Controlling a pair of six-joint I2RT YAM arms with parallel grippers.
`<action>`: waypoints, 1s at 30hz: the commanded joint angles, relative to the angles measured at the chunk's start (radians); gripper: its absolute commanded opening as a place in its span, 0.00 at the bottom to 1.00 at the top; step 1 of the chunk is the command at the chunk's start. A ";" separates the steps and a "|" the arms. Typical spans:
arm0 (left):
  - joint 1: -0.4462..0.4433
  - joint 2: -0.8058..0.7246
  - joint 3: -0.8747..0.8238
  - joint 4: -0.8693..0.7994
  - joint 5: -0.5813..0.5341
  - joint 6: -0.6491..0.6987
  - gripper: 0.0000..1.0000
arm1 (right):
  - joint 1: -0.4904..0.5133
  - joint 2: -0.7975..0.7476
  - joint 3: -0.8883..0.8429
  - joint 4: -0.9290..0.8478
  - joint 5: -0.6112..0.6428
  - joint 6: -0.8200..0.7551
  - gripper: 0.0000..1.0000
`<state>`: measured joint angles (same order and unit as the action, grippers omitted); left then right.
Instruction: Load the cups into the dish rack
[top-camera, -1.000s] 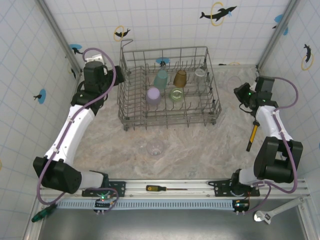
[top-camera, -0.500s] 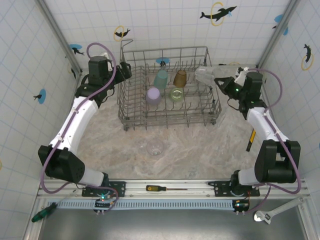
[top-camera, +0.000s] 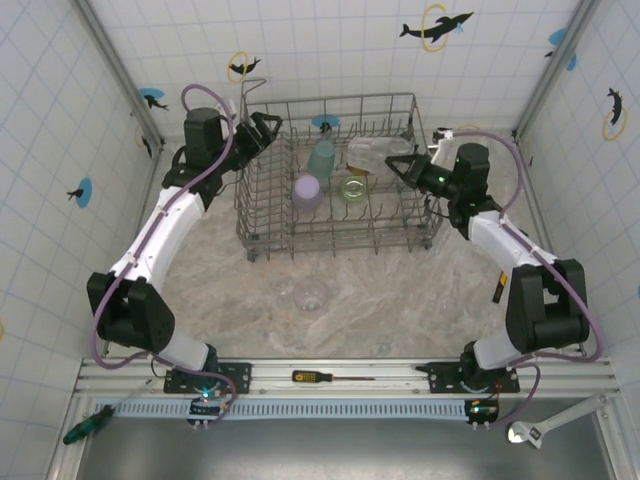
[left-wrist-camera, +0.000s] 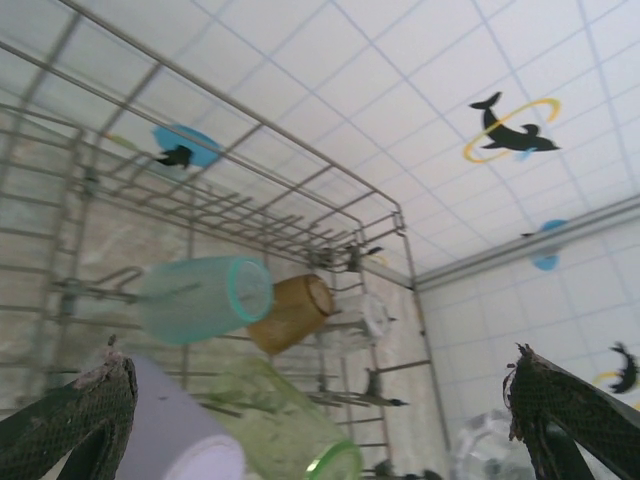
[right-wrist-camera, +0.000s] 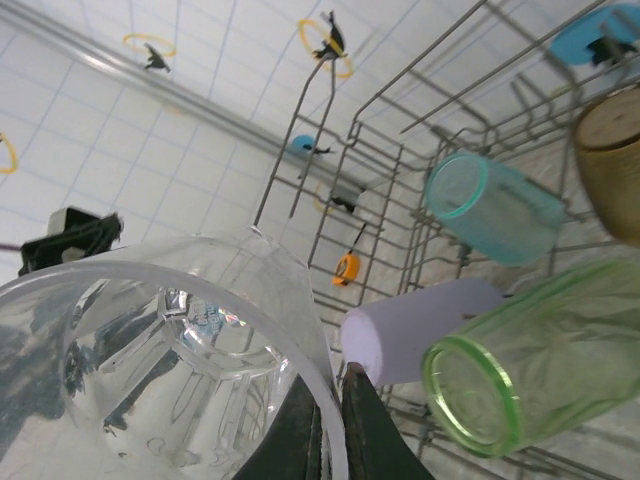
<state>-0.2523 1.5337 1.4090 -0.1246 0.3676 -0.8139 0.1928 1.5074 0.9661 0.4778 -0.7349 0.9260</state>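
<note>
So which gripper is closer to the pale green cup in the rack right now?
Right. The right gripper, shut on a clear cup, hovers just right of the pale green cup; the left gripper is open at the dish rack's far-left corner.

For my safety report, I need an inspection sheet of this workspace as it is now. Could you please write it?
Surface: marbled table, one loose clear cup on it.
Job's things: rack holds lavender cup, teal cup, green cup, amber cup.
Clutter: screwdriver and wrench by the arm bases.
Grippers: left gripper open, empty, at the rack's far left corner; right gripper pinches the rim of a second clear cup, over the rack.
Cables: purple cables along both arms; no snag seen.
Surroundings: tiled walls, dolphin stickers.
</note>
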 joint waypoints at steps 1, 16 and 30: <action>0.009 0.032 -0.020 0.131 0.128 -0.112 0.98 | 0.014 0.020 -0.025 0.164 -0.037 0.063 0.00; -0.013 0.074 -0.095 0.349 0.270 -0.298 0.98 | 0.087 0.163 -0.001 0.501 -0.039 0.277 0.00; -0.029 0.081 -0.137 0.412 0.294 -0.393 0.98 | 0.160 0.328 0.123 0.665 -0.012 0.374 0.00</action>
<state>-0.2741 1.6035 1.2785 0.2424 0.6334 -1.1778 0.3397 1.8175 1.0313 1.0275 -0.7547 1.2762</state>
